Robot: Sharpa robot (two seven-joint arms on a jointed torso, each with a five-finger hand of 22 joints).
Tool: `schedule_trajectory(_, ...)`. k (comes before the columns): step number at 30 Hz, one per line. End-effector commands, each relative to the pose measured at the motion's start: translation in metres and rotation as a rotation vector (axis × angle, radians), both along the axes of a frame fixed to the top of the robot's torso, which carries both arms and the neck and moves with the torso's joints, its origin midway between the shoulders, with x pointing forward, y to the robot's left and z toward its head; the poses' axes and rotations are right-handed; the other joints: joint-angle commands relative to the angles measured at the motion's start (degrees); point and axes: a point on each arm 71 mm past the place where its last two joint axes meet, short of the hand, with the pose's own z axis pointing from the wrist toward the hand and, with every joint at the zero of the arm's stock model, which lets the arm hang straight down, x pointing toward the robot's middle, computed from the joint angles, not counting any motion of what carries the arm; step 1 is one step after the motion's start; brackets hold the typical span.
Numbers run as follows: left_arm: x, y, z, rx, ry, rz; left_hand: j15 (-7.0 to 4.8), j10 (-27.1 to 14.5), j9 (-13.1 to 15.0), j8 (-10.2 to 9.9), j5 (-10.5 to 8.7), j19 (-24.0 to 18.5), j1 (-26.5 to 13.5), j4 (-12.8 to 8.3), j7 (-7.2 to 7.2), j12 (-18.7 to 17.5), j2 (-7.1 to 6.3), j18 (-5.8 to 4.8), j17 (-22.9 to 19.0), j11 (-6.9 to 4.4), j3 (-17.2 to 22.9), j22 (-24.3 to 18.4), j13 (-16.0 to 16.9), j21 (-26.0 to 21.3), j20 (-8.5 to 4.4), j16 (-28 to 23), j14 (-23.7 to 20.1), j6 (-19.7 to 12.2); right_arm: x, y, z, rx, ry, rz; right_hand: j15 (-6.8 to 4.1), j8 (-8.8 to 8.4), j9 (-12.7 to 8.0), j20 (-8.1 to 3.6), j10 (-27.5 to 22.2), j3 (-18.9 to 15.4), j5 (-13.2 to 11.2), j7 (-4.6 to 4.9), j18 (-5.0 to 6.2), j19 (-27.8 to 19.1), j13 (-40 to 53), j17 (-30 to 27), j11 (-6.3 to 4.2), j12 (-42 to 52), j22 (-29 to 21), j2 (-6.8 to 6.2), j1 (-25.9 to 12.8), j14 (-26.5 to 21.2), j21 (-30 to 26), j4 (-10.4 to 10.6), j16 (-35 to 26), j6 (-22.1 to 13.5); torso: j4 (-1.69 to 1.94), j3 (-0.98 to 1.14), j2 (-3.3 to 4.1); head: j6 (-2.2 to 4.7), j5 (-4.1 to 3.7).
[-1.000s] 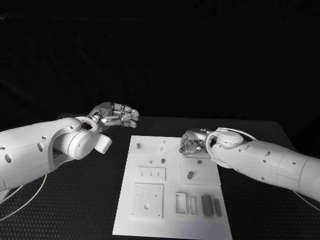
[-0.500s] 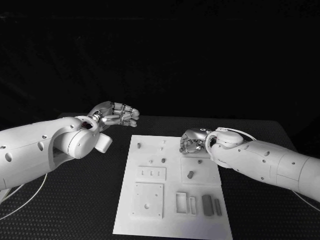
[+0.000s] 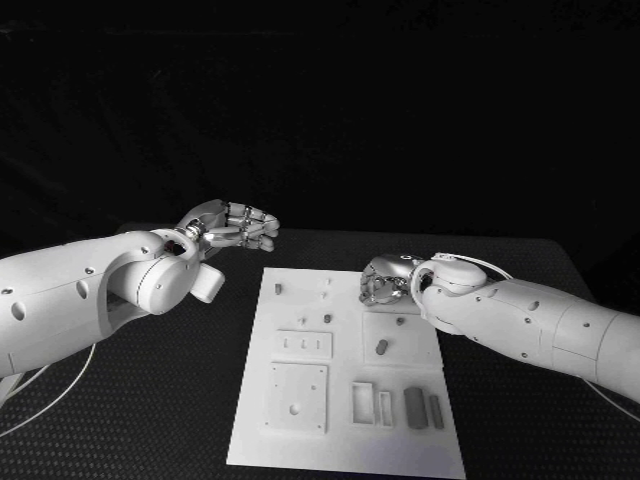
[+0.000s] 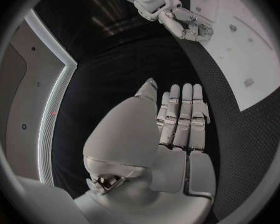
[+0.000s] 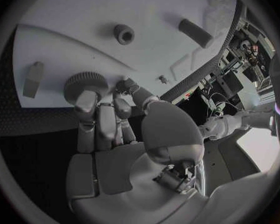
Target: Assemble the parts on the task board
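Two silver hands work over the black desk (image 3: 147, 400). At the white rectangular task board's (image 3: 342, 440) one o'clock corner, the right hand (image 3: 382, 283) rests, its fingers (image 5: 87, 115) touching a round ridged grey part (image 5: 85, 83), grasp unclear. Beyond the ten o'clock corner, the left hand (image 3: 234, 228) hovers, fingers curled, holding nothing.

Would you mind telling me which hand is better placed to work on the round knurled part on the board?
The right hand: its fingers already touch the round knurled part on the board. The left hand hangs off the board.
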Motion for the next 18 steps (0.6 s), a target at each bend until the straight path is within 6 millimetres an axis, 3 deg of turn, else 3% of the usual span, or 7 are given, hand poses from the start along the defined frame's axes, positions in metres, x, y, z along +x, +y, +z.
schedule_trajectory(1, 0.0001, -0.0008, 0.0028, 0.000, -0.019, -0.006, 0.15, -0.49, 0.07, -0.36, -0.18, 0.34, -0.48, -0.04, 0.61, -0.30, -0.17, 0.38, 0.09, 0.02, -0.10, -0.07, 0.10, -0.31, -0.11, -0.38, 0.07, 0.08, -0.0018, 0.0007, -0.0051, -0.020, 0.012, -0.001, -0.35, -0.15, -0.09, -0.32, 0.51, 0.61, -0.11, -0.02, 7.09, 0.04, 0.04, -0.03, -0.07, 0.26, 0.94, 0.07, -0.39, 0.04, 0.23, -0.01, 0.36, 0.23, -0.01, 0.01, 0.02, -0.05, 0.01)
schedule_trajectory(7, 0.0004, -0.0009, 0.0029, 0.000, -0.020, -0.006, 0.15, -0.49, 0.08, -0.39, -0.19, 0.36, -0.47, -0.04, 0.61, -0.31, -0.18, 0.37, 0.12, 0.02, -0.09, -0.08, 0.12, -0.34, -0.12, -0.41, 0.08, 0.09, -0.0020, 0.0009, -0.0061, -0.025, 0.000, -0.003, -0.54, 0.32, 0.08, -0.35, 0.88, 2.00, -0.11, -0.29, 7.09, 0.07, 0.27, -0.10, -0.30, 0.32, 0.93, 0.71, 0.03, 0.05, 0.28, -0.02, 0.44, 1.35, -0.01, -0.02, 0.07, -0.15, 0.11)
schedule_trajectory(15, 0.0007, -0.0007, 0.0029, 0.001, -0.020, -0.004, 0.14, -0.48, 0.10, -0.41, -0.19, 0.39, -0.46, -0.04, 0.61, -0.32, -0.17, 0.36, 0.18, 0.02, -0.06, -0.10, 0.15, -0.38, -0.13, -0.46, 0.11, 0.11, -0.0035, 0.0021, -0.0081, -0.030, -0.025, 0.001, -1.77, 2.74, 1.31, -0.15, 1.85, 4.83, -0.11, -1.80, 7.09, 0.18, 0.60, -0.24, -1.68, 0.32, 1.02, 0.69, 0.45, 0.10, 0.58, -0.05, 0.56, 5.95, -0.06, -0.03, 0.00, -0.36, 0.11)
schedule_trajectory(18, 0.0007, -0.0006, 0.0029, 0.001, -0.020, -0.005, 0.14, -0.48, 0.11, -0.43, -0.19, 0.41, -0.45, -0.04, 0.61, -0.33, -0.16, 0.35, 0.22, 0.02, -0.05, -0.11, 0.16, -0.41, -0.14, -0.49, 0.12, 0.13, -0.0044, 0.0032, -0.0084, -0.028, -0.043, 0.002, -1.92, 2.86, 1.40, -0.13, 1.92, 5.01, -0.11, -1.92, 7.09, 0.20, 0.59, -0.23, -1.83, 0.28, 1.02, 0.67, 0.39, 0.13, 0.61, -0.04, 0.59, 6.17, -0.07, -0.02, -0.02, -0.39, 0.09)
